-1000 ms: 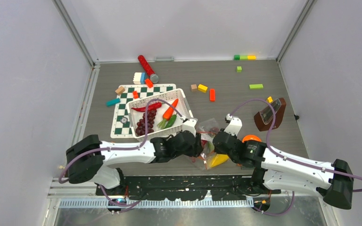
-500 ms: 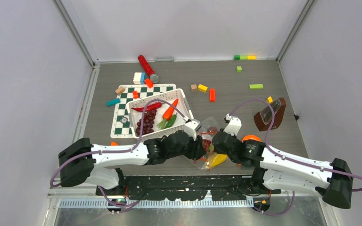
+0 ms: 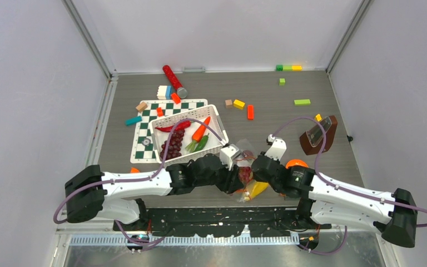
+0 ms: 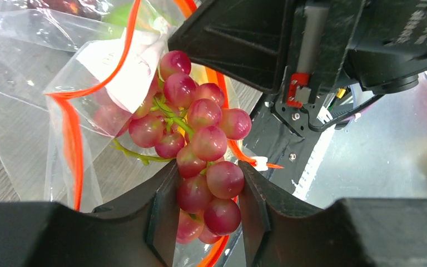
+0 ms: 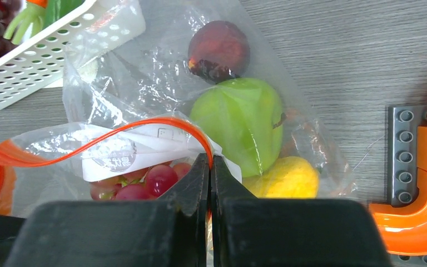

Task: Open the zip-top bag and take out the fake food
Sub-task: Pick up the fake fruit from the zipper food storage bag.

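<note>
The clear zip-top bag (image 5: 144, 72) lies crumpled on the table between my two grippers, its orange zip strip (image 5: 117, 136) gaping open. My right gripper (image 5: 209, 160) is shut on that strip at the bag's mouth. My left gripper (image 4: 207, 167) is shut on a bunch of red grapes (image 4: 208, 142) at the opening. Still inside the bag are a green apple (image 5: 239, 122), a yellow piece (image 5: 283, 178) and a dark red round fruit (image 5: 218, 49). From above, both grippers meet over the bag (image 3: 248, 149).
A white basket (image 3: 218, 119) just behind the bag holds a red chili (image 3: 173, 127), a carrot (image 3: 201, 131), dark grapes (image 3: 172, 146) and a green vegetable (image 3: 200, 143). It sits on a checkered mat (image 3: 143, 146). Orange track pieces (image 5: 422, 183), a brown stand (image 3: 317, 136) and loose blocks lie around.
My left gripper has slid a little to the right and nearer the table's front edge, with the grapes in it. The right arm has barely moved.
</note>
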You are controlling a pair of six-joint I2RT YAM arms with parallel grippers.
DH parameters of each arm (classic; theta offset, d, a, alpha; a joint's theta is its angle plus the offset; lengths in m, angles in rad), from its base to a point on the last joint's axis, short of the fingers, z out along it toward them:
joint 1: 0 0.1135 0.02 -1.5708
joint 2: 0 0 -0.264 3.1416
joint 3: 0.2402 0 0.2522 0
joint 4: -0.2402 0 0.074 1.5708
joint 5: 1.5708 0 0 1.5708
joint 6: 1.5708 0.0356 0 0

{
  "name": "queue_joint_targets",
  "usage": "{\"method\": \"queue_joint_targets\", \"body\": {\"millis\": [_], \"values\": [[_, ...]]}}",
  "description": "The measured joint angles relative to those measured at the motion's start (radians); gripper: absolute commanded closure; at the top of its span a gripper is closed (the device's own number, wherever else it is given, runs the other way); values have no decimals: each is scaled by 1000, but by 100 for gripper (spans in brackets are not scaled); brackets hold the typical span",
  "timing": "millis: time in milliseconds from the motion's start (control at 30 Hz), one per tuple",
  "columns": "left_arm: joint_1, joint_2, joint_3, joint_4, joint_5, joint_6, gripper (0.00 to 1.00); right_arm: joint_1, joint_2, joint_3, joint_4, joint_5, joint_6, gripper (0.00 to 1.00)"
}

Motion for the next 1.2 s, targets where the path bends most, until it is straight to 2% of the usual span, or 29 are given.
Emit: {"method": "queue_joint_targets", "body": {"millis": [400,733,1200], "values": [[0,4,0,-8,50,10,60,0,-151,-6,7,6,-11,100],[0,-23,0,-1,51,13,61,0,-48,-16,12,5,1,100],[0,-265,-64,42,-32,19,61,0,-8,-16,14,5,5,100]]}}
